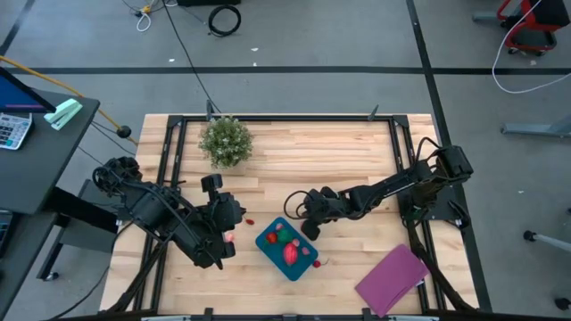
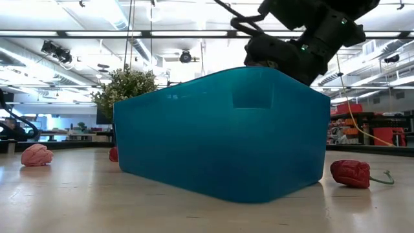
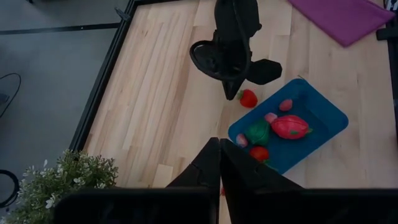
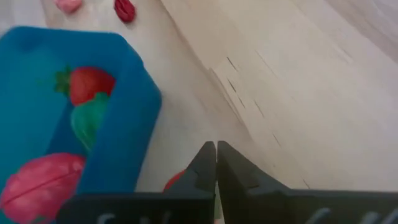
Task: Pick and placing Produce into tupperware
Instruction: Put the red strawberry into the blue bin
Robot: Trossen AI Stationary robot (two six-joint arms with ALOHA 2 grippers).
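The teal tupperware [image 1: 287,248] sits on the table's near middle and holds a red strawberry [image 4: 90,84], a green piece [image 4: 90,121], a large pink-red fruit [image 3: 291,126] and small pink pieces. My right gripper [image 4: 216,155] is shut, low at the tub's far right corner [image 1: 308,228], next to a loose strawberry [image 3: 247,98] lying on the table. My left gripper [image 3: 219,157] is shut and hovers left of the tub [image 1: 227,234]. Loose on the table lie a pink piece [image 2: 35,155], a small red piece [image 1: 251,221] and a red stemmed piece [image 2: 349,173]. My right gripper's shut fingertips [image 3: 231,93] stand right beside the loose strawberry [image 4: 177,180], coming slanting down from the table's right. I cannot tell whether they touch it. The strawberry lies on the table outside the tub's wall.
A bushy potted plant [image 1: 225,141] stands at the far left of the table. A flat purple rectangle [image 1: 393,278] lies at the near right corner. A black frame rail [image 1: 285,118] runs around the table. Bare wood lies between the plant and the right arm.
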